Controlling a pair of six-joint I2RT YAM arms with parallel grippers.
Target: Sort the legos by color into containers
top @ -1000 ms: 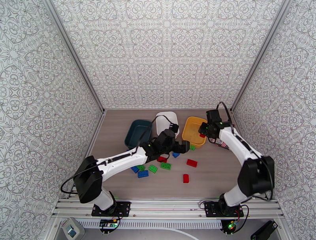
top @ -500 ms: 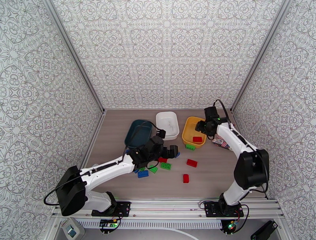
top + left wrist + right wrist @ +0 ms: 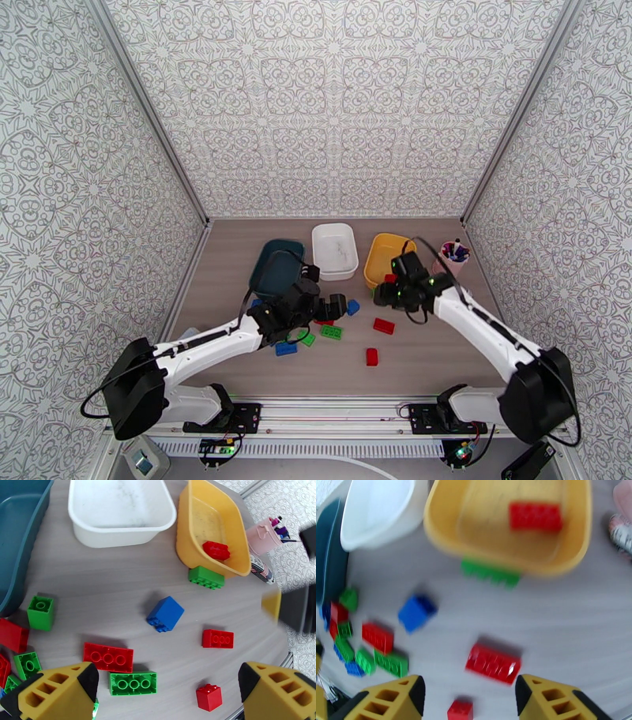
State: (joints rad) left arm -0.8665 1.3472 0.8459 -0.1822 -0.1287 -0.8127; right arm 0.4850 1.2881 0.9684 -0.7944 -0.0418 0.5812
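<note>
Left gripper (image 3: 166, 681) is spread wide and empty, its yellow fingertips in the bottom corners of the left wrist view. Loose legos lie on the table (image 3: 118, 582) around it. A long red brick (image 3: 108, 657) and a long green brick (image 3: 132, 683) sit side by side at lower left, a small red cube (image 3: 209, 696) at lower right, and a blue brick (image 3: 165, 613) at centre. Toward the top of the frame, a green brick (image 3: 206, 577) touches the yellow tub (image 3: 185, 539), which holds one red brick (image 3: 216, 550). The white tub (image 3: 118, 535) stands top centre and the teal tub (image 3: 15, 559) upper left. Right gripper (image 3: 469, 687) is likewise parted and empty in its blurred wrist view.
</note>
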